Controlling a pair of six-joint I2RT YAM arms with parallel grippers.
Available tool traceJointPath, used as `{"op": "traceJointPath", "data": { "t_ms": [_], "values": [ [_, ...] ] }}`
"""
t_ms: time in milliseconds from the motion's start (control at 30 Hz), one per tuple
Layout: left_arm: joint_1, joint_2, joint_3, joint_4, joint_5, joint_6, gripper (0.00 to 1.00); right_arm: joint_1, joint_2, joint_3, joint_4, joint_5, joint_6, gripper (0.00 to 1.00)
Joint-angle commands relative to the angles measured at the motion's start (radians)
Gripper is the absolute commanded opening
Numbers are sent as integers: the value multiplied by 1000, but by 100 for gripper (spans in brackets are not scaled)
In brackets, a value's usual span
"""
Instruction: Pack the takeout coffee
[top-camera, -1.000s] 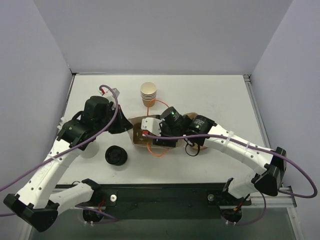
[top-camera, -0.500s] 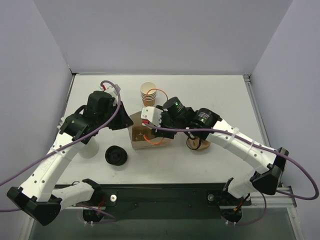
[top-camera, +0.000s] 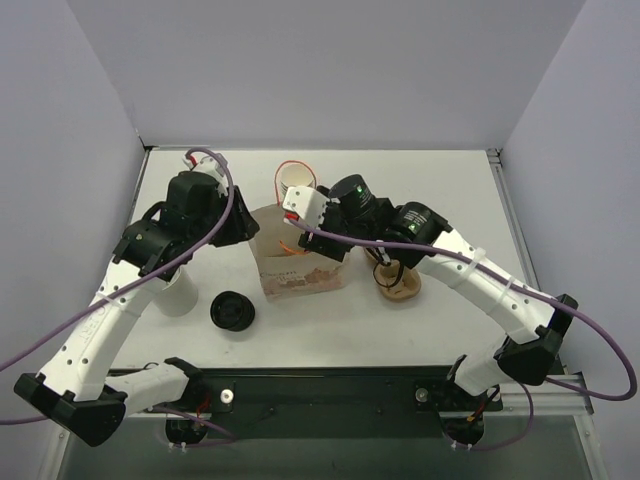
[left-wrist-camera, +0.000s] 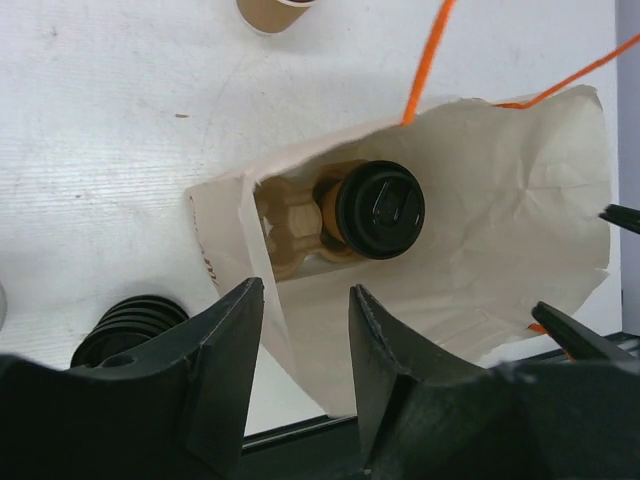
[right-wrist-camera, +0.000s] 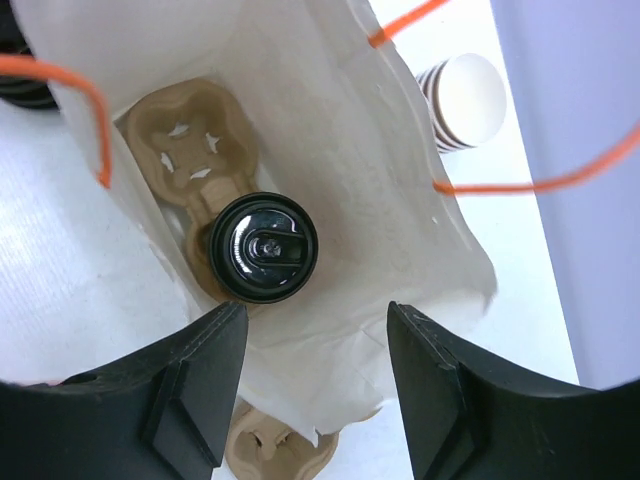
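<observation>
The takeout coffee, black lid on, stands deep inside the white paper bag, seated in a pulp carrier on the bag's floor. The packing itself looks done to me. Both arms hover over the bag's open mouth. The left jaws are spread, with the bag's rim running loose between them. The right jaws are spread wide, pinching nothing. What seems left is backing away from the bag. A cup stack stands just behind the bag.
</observation>
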Motion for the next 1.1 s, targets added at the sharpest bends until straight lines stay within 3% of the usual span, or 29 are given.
{"op": "traceJointPath", "data": {
  "t_ms": [0,233,333,467,800,1067],
  "values": [
    [10,2,55,-10,-62,21,50,-4,6,80,-11,94,94,58],
    [10,-28,49,-12,-122,30,64,4,-20,123,-12,223,281,61],
    [10,-39,70,-16,-145,27,67,2,-46,133,-14,355,383,68],
    [10,-64,98,-58,-221,27,68,25,-156,74,-17,452,515,100],
    [24,-206,-37,-242,-519,-30,68,40,-495,-224,-63,328,929,100],
    [73,-185,-143,-214,-587,5,67,40,-637,-298,-103,341,913,100]
  ]
}}
